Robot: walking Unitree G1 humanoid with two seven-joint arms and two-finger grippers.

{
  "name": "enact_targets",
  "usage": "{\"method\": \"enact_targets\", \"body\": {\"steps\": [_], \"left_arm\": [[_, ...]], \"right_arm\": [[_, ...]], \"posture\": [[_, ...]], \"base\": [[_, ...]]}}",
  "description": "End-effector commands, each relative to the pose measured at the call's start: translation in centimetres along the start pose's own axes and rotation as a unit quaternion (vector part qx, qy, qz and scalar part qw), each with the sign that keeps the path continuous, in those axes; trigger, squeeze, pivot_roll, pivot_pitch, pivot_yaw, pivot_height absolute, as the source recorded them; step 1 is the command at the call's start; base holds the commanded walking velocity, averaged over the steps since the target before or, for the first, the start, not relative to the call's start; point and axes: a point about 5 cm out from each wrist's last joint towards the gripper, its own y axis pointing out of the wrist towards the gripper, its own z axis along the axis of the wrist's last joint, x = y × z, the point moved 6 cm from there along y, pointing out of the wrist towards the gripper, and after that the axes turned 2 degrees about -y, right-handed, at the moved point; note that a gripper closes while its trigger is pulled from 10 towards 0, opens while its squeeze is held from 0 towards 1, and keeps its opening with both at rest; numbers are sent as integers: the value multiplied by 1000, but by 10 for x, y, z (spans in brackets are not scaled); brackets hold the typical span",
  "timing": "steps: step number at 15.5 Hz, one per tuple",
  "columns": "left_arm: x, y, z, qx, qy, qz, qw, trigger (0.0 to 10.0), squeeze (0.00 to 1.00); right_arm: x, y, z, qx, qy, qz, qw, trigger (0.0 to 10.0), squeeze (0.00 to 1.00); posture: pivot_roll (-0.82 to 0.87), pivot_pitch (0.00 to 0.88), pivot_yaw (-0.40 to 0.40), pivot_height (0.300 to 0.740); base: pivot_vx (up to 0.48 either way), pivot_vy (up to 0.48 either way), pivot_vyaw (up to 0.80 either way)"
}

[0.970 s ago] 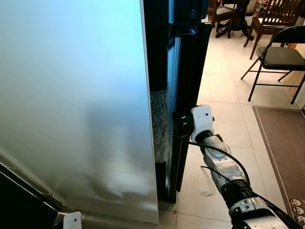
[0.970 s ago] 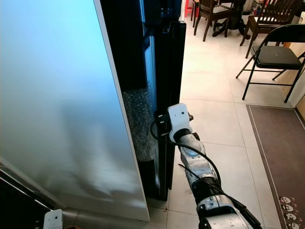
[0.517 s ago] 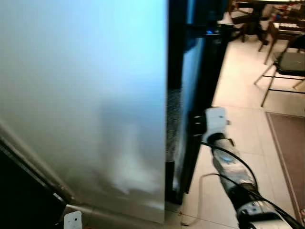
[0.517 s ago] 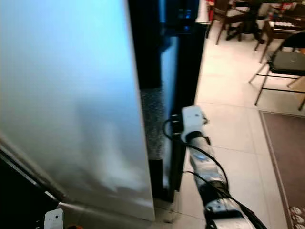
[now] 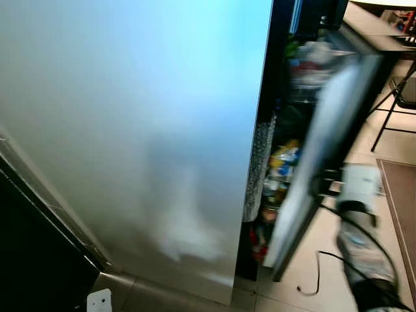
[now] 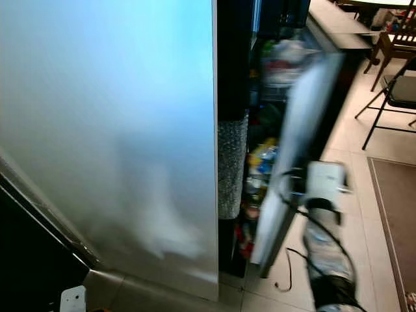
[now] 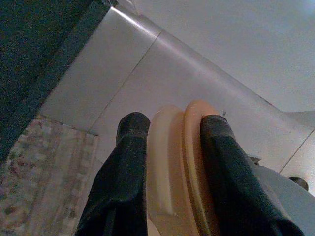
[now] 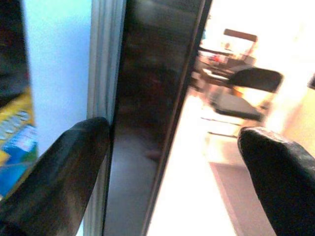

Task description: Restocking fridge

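a: what just changed on your right?

b: your right tool (image 8: 172, 162), fingers spread wide, straddles the fridge door (image 6: 296, 140) edge; the door has swung from nearly shut to ajar, showing stocked shelves (image 6: 263, 162). restocking can start.

a: and the item?

b: your left tool (image 7: 170, 147), held above the floor, is clamped on a peach-coloured round item (image 7: 174, 167), well apart from the opening.
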Motion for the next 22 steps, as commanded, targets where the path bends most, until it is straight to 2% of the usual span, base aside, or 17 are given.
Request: {"method": "enact_targets", "body": {"steps": [1,5,7,8,10,12,13,14,15,16,20,22], "left_arm": [[8,-2,-16,-26,9,-16,1000,10000,0],[9,-2,-15,-25,8,-16,1000,10000,0],[9,-2,-15,-25,7,-16,1000,10000,0],[10,-2,-14,-24,7,-17,1000,10000,0],[13,-1,-13,-23,9,-20,999,10000,0],[15,-1,-12,-23,12,-23,999,10000,0],[15,-1,-12,-23,12,-23,999,10000,0],[15,-1,-11,-22,12,-22,999,10000,0],[14,-1,-11,-21,12,-22,999,10000,0],[12,-1,-10,-21,18,-22,999,10000,0],[9,-1,-11,-22,22,-22,999,10000,0],[8,-1,-12,-22,22,-22,999,10000,0]], "right_arm": [[16,-3,-18,-34,3,-27,999,10000,0],[11,-11,-56,-102,0,6,995,10000,0],[12,-23,-87,-160,-5,23,987,10000,0],[14,-37,-114,-212,-14,29,977,10000,0],[9,-65,-150,-286,-17,54,957,10000,0],[-9,-112,-189,-370,-30,116,921,10000,0],[-16,-128,-200,-390,-41,142,909,10000,0],[-20,-151,-213,-421,-52,165,890,10000,0],[-23,-163,-219,-437,-52,175,881,10000,0],[-31,-186,-230,-467,-16,171,868,10000,0],[-49,-209,-235,-492,29,164,854,10000,0],[-54,-215,-236,-495,14,187,848,10000,0]], "posture": [[-149,0,38,740],[-147,0,35,740],[-146,0,33,740],[-150,0,34,740],[-162,0,42,740],[-155,0,42,740],[-149,0,40,740],[-148,0,40,740],[-144,0,42,740],[-144,0,48,740],[-143,0,54,740],[-140,0,54,740]], "base": [[0,0,0],[0,0,0],[0,0,0],[0,0,0],[0,0,0],[0,0,0],[0,0,0],[0,0,0],[0,0,0],[0,0,0],[0,-315,0],[0,-368,0]]}}
